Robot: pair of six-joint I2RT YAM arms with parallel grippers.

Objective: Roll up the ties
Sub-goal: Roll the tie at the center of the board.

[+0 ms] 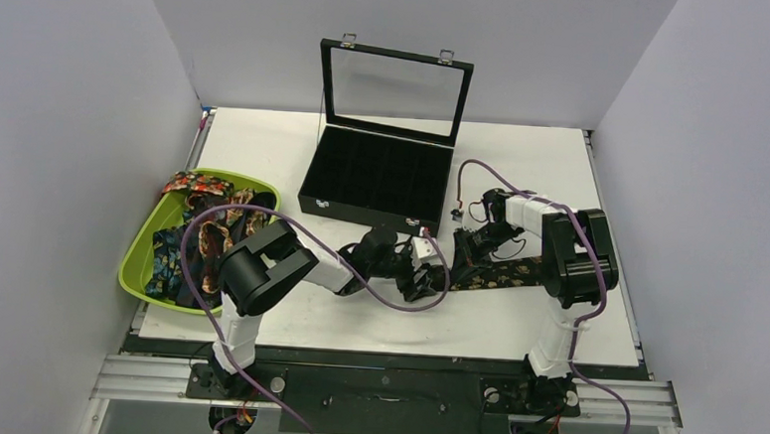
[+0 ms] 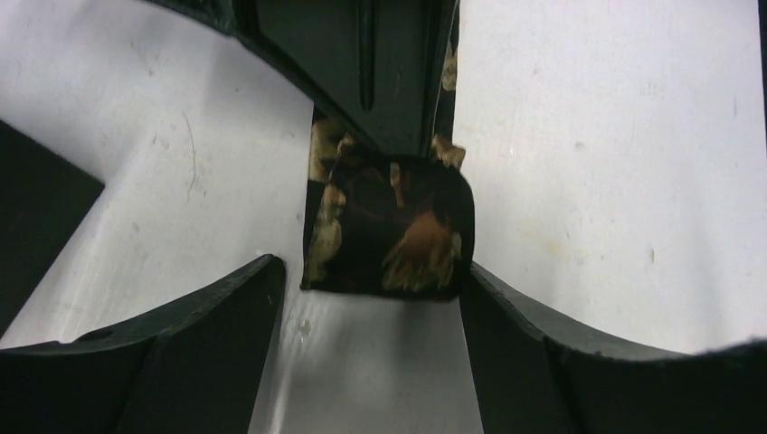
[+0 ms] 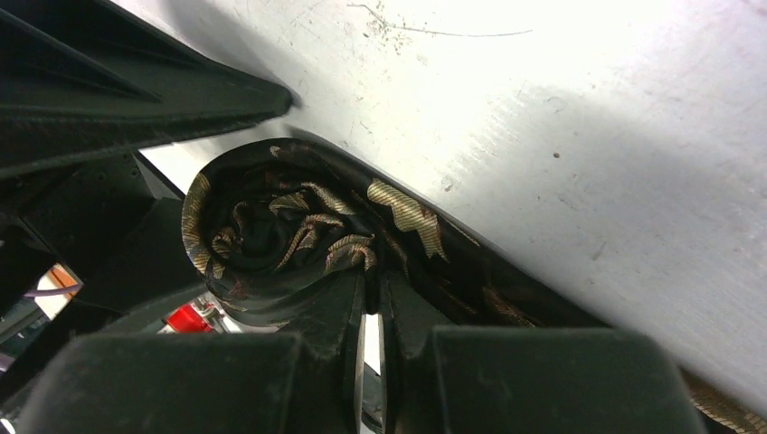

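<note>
The dark fabric necktie with tan-gold florals (image 1: 505, 273) lay right of the bench's middle, its tail running toward the right edge. The right gripper (image 3: 371, 303) pinched its rolled end (image 3: 271, 240); the nearer left gripper (image 2: 371, 280) straddled it, spread.

A black compartmented case (image 1: 362, 208) stands at the far centre of the white tabletop (image 1: 255, 146), its glass-paned lid (image 1: 396, 90) upright. A lime-green plastic tray (image 1: 136, 264) sits at the left.

No legible text (none anywhere).
</note>
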